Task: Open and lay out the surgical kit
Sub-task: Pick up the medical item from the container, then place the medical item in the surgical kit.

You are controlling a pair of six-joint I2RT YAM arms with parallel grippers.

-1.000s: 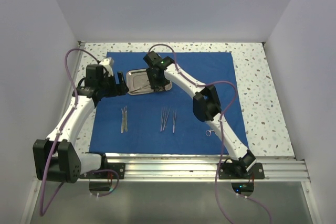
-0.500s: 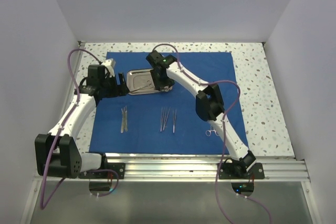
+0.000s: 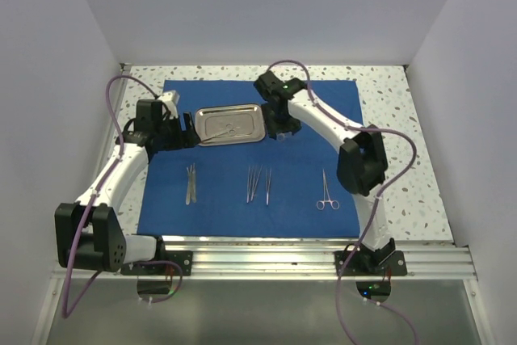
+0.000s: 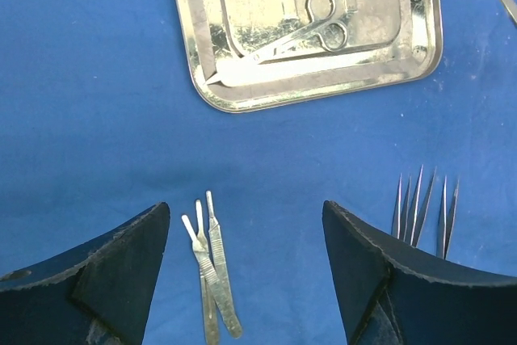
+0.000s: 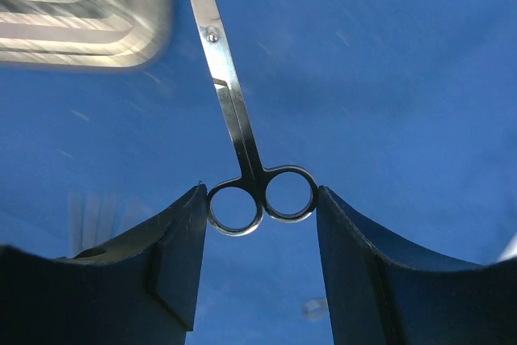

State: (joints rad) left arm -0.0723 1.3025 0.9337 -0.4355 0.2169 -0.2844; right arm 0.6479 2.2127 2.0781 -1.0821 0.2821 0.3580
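The right gripper [image 5: 260, 193] was closed partway on the scissors [image 5: 233, 98]. Its 2 fingers [image 5: 174, 256] pressed the outer sides of the 2 ring handles, and the blades pointed away from the wrist over the cloth [image 5: 388, 78]. Whether the blades touched the cloth could not be told. From above, this gripper sat just right of the tray [image 3: 230, 124].

The left gripper [image 4: 246, 212] was spread wide and gripped nothing, hanging above the cloth at the tray's left end. The tray held small scissors [image 4: 323, 31].

The cloth lay spread flat on the bench [image 3: 396, 119]. On its near half lay slim handles [image 3: 191, 183], tweezers [image 3: 258, 183] and forceps [image 3: 326, 193], the slim handles bunched together.
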